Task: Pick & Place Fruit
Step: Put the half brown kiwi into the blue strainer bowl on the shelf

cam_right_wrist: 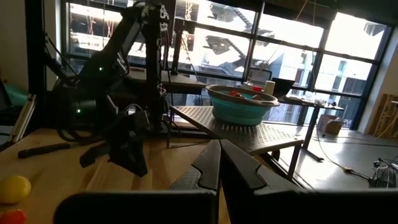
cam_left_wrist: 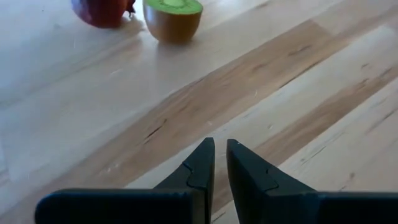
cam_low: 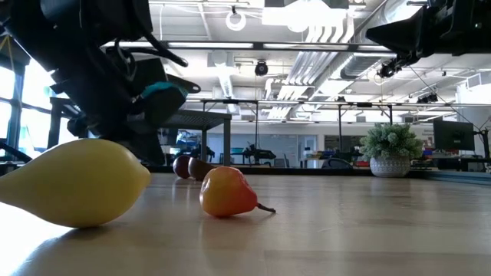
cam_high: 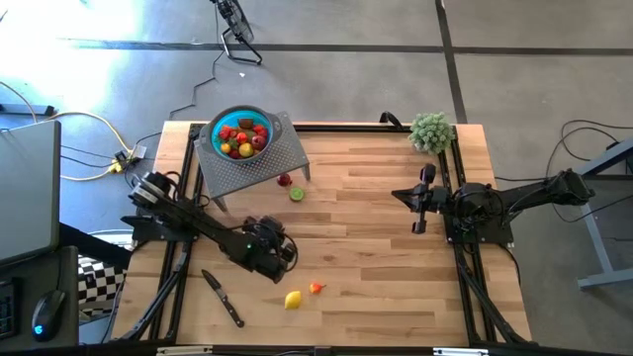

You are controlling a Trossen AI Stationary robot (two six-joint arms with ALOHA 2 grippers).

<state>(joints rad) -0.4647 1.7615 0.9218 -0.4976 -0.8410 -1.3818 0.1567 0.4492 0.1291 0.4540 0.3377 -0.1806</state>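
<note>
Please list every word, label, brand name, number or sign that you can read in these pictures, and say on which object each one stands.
No readable text in any of the four views.
The teal bowl, the loose fruit, the knife and the left gripper and right gripper show no lettering.
Signs and screens in the room behind the table in the low view are too small to read.

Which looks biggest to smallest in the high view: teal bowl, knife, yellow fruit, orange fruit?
1. teal bowl
2. knife, long but thin, clearly less area than the bowl
3. yellow fruit
4. orange fruit, a bit smaller than the yellow one beside it
</note>
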